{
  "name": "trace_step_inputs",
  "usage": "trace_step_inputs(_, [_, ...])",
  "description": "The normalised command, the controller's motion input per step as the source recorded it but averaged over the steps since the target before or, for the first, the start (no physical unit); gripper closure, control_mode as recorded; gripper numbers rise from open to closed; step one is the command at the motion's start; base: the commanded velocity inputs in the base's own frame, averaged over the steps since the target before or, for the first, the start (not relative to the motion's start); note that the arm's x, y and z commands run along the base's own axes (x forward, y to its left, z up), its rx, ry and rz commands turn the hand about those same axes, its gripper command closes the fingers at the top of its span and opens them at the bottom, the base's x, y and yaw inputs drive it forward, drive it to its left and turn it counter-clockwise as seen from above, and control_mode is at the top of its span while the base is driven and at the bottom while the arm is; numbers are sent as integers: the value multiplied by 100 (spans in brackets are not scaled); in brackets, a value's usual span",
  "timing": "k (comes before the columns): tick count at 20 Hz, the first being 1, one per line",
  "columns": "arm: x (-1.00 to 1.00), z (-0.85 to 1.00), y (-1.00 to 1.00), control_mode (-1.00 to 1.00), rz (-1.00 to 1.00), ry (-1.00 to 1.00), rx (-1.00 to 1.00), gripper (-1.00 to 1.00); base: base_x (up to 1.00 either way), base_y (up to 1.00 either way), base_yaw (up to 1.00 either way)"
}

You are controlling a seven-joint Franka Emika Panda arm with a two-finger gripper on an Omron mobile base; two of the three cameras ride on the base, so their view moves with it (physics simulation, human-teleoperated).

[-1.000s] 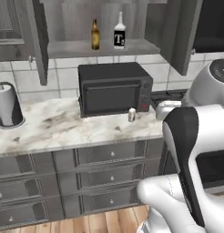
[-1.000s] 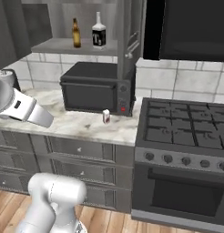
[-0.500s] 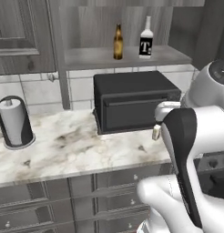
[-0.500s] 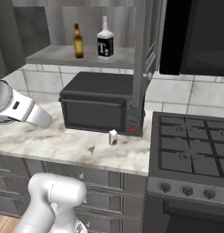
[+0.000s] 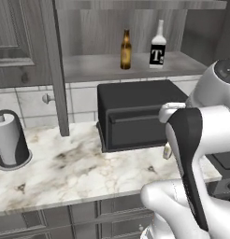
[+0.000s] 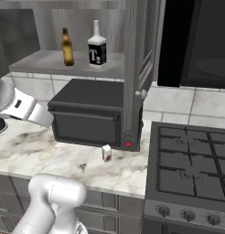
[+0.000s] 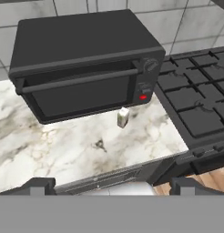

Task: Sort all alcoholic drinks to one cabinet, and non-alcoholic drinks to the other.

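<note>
Base has rolled closer to marble counter (image 6: 50, 157) beside stove (image 6: 192, 160).

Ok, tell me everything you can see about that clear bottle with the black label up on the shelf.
The clear bottle stands upright on the grey shelf of the open cabinet, above the black toaster oven. It has a long narrow neck, rounded shoulders, a body that looks like glass, and a black label with a white "T". The beer bottle stands a little apart beside it, shorter and slimmer. Nothing touches it but the shelf.
</note>
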Motion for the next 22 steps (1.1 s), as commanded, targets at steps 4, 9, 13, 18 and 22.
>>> trace_step_inputs(4, [12,-4,-6,-100,0,5,0,-100,18,-13,0])
trace_step_inputs(9, [37,-37,0,-100,-15,2,0,-100,0,0,0])
trace_step_inputs(13, [54,-43,1,-100,-24,0,-1,-100,0,0,0])
trace_step_inputs(18, [42,-39,-3,-100,-19,0,0,-100,0,0,0])
trace_step_inputs(22, [26,-38,-24,-100,-5,0,0,-100,0,0,0])
